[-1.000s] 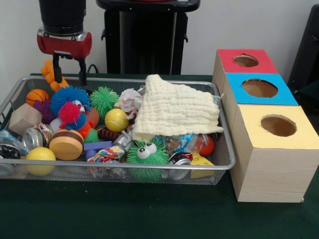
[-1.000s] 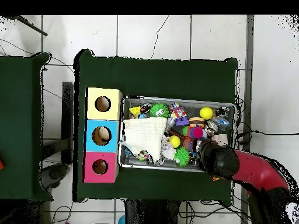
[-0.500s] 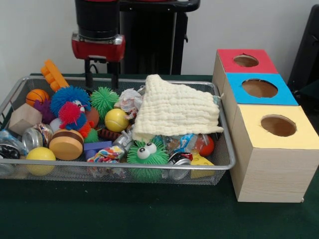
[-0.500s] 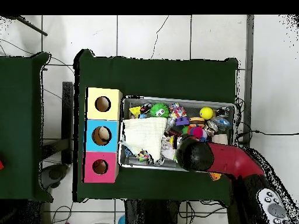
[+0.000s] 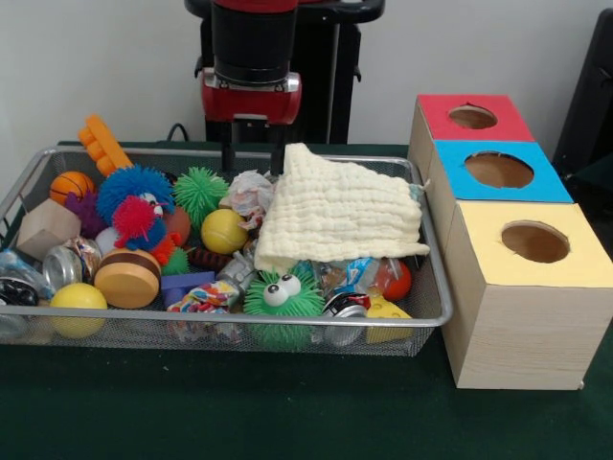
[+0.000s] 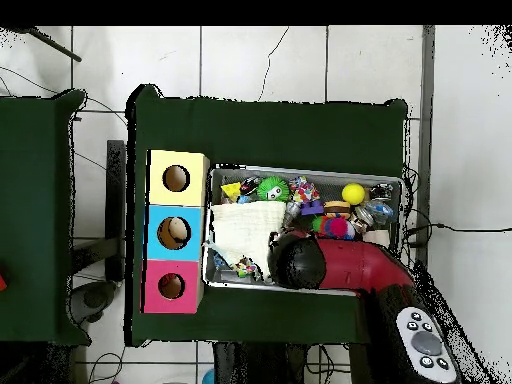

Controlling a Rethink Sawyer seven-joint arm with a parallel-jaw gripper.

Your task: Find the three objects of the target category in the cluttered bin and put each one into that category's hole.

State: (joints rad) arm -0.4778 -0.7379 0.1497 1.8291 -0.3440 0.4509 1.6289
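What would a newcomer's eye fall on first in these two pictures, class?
Probably the wire bin crammed with bright toys, with a cream cloth draped over its right half in the front view and a green spiky ball with googly eyes near its front edge. Next, the row of three boxes beside it, topped red, blue and yellow, each with a round hole. The red-and-black hand hangs over the bin's far rim.

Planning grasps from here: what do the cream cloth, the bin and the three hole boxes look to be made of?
The cream cloth looks like soft woven cotton, with a crinkled waffle texture and limp drape. The bin appears to be silver metal wire mesh, since its contents show through it. The boxes look like pale wood or wood-grain laminate, with matte red, blue and yellow tops.
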